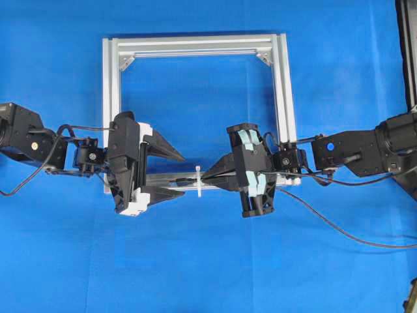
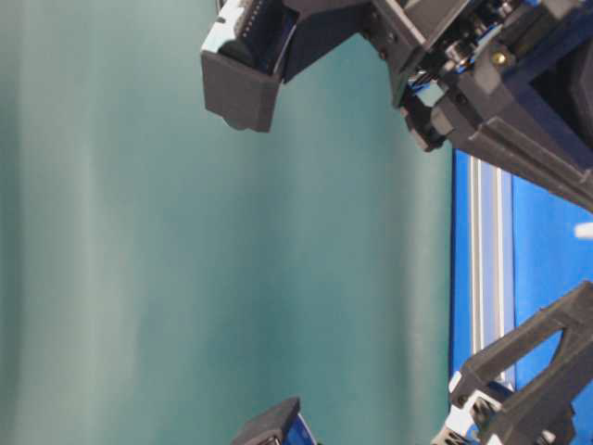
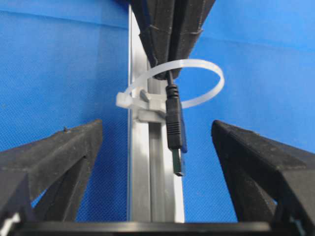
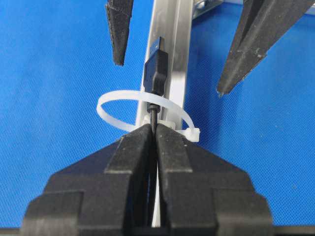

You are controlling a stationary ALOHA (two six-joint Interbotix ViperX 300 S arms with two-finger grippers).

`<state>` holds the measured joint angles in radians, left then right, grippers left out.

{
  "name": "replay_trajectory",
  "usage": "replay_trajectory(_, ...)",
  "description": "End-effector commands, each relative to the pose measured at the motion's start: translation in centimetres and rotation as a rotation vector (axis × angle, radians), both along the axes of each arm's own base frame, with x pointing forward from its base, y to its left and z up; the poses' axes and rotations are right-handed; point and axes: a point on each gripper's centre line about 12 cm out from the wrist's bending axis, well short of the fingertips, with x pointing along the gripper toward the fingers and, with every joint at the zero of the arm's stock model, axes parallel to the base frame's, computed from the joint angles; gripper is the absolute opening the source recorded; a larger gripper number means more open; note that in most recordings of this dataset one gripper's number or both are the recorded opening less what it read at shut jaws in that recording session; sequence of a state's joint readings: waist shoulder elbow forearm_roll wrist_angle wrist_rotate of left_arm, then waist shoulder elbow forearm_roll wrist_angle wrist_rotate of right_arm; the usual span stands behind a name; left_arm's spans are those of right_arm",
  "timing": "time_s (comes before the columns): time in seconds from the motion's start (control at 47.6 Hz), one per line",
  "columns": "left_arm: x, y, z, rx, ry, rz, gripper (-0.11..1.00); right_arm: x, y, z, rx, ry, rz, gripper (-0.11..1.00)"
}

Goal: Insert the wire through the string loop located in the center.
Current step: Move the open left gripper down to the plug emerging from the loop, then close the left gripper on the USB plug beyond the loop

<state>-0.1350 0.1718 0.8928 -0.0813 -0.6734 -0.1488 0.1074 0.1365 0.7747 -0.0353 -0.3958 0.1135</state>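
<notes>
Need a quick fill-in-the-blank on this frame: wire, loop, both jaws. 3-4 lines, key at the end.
1. The right gripper has its jaws ____ on the wire.
2. The wire's plug has already passed ____ the string loop.
3. The left gripper has its jaws ____, one on either side of the plug.
4. The loop is fixed to the silver ____.

Missing words: shut; through; open; frame

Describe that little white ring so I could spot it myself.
Find the square silver frame on the blue cloth. On its near bar, between the two black grippers, sits the string loop: a thin white plastic ring, the only white thing there, with the black wire poking through it.
</notes>
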Motion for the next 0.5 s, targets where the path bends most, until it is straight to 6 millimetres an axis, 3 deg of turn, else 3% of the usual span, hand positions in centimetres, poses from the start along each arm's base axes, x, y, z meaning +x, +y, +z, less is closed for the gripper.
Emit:
replay_trajectory(0.0, 0.46, 0.01, 0.90, -0.006, -0.030, 0.004, 0.88, 0.49, 0.12, 1.02, 0.002, -0.037, 0.004, -0.02)
replay_trajectory(0.483, 0.57, -0.02, 0.82, -0.006, -0.018, 0.003, 0.87, 0.53, 0.13, 1.06, 0.002, -0.038, 0.004, -0.02)
